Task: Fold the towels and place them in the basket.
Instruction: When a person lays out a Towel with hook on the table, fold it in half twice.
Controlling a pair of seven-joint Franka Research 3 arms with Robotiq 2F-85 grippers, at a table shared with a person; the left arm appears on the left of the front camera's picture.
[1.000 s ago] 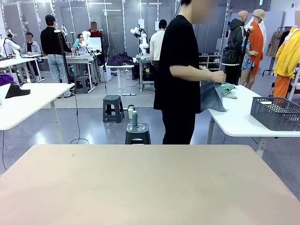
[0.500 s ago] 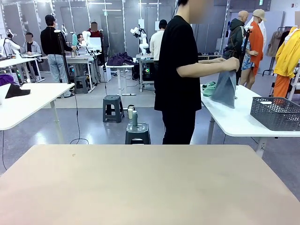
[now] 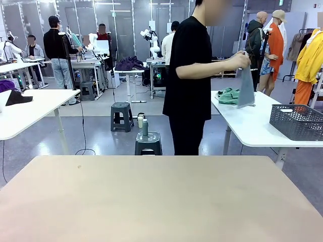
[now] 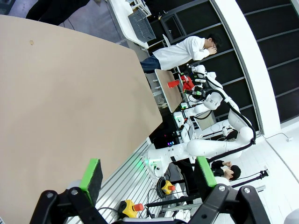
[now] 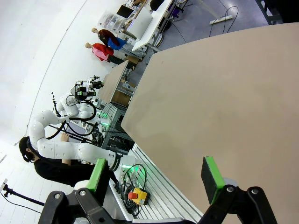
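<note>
Front view: towel, blue-grey, hanging from a person's raised hand above a white side table, far across the bare beige table. Green cloth bunched on the side table just beside the towel. Basket farther along the same top, apart from both.

Left wrist view: left gripper with jaws spread wide, green pads holding nothing, hovering at the beige table's edge. Basket far ahead of the fingertips, past the table's far edge, well apart from the gripper.

Right wrist view: right gripper spread just as wide and holding nothing. Beige table stretching away ahead of the fingers, its edge passing between the two pads, one pad over the tabletop.
</note>
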